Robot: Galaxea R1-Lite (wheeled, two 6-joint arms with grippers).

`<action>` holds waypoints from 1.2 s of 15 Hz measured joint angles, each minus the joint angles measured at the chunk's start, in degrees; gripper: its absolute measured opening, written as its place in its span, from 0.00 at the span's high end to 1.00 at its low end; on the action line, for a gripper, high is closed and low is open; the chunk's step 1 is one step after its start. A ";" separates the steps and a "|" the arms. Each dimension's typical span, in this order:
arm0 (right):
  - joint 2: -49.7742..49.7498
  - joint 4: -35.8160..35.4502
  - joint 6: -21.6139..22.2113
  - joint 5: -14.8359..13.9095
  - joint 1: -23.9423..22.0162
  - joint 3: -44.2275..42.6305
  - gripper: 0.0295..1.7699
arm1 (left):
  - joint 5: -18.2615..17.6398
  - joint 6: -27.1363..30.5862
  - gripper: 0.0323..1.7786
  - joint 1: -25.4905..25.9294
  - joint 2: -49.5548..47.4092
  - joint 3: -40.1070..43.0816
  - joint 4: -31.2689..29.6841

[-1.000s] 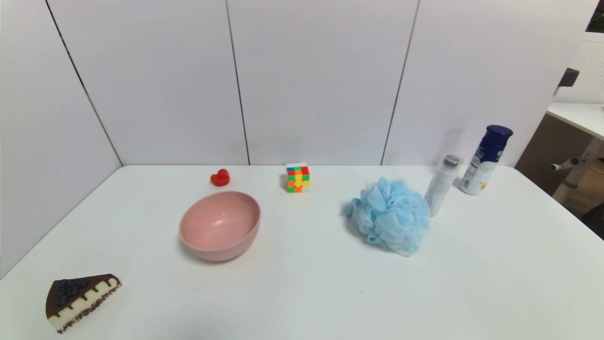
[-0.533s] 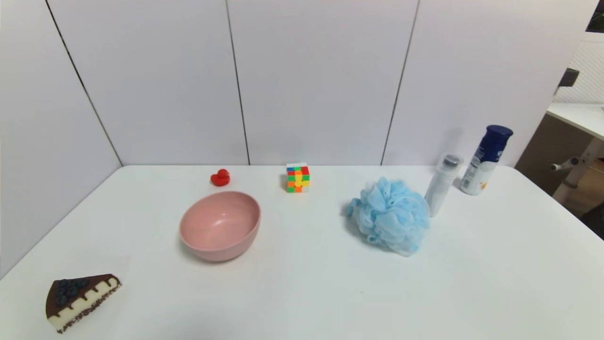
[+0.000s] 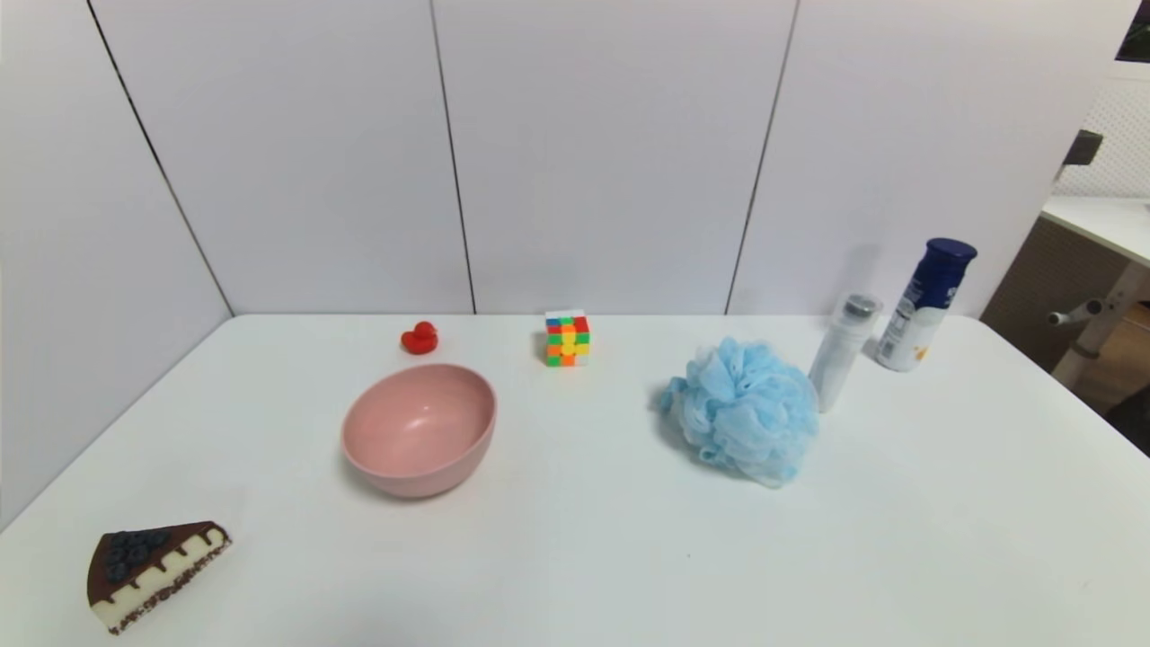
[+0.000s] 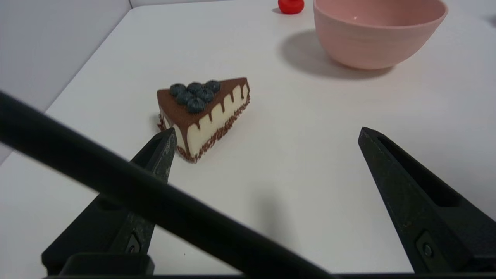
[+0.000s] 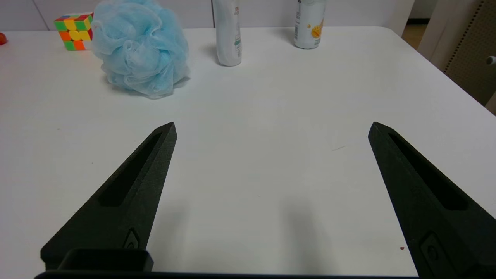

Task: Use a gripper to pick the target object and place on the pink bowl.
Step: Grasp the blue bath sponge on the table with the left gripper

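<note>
- The light-blue bath pouf (image 3: pixel 741 411) lies on the white table (image 3: pixel 575 557), toward the back right of the top, nothing gripping it.
- The pink bowl (image 3: pixel 419 429) stands upright and empty, left of the table's middle and well apart from the pouf (bare tabletop lies between them).
- A puzzle cube (image 3: pixel 567 338) sits near the back edge, between bowl and pouf; a small red duck (image 3: pixel 420 338) sits behind the bowl, also near the back edge.
- Just beside the pouf on its right stands a white bottle (image 3: pixel 842 351), and a blue-capped bottle (image 3: pixel 925 304) stands farther toward the back right corner.
- A toy cake slice (image 3: pixel 154 571) lies at the front left corner.
- The left gripper (image 4: pixel 265 133) hangs low over the front left part of the table with its fingers spread wide, holding nothing; one fingertip lines up with the cake slice (contact cannot be judged), and a dark cable (image 4: pixel 155 197) crosses that wrist view.
- The right gripper (image 5: pixel 271 128) hovers over the front right part of the table, jaws released and empty, with the pouf ahead of it and well apart.
- Neither arm shows in the head view.
</note>
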 joint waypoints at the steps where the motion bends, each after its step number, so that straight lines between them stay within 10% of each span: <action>1: 0.00 0.00 0.00 0.00 0.00 0.00 0.03 | -0.11 0.00 0.05 -0.11 1.96 -2.06 -0.01; 18: 0.00 0.00 0.00 0.02 0.00 0.00 0.03 | -1.57 12.02 0.05 -29.07 61.31 -55.74 -0.23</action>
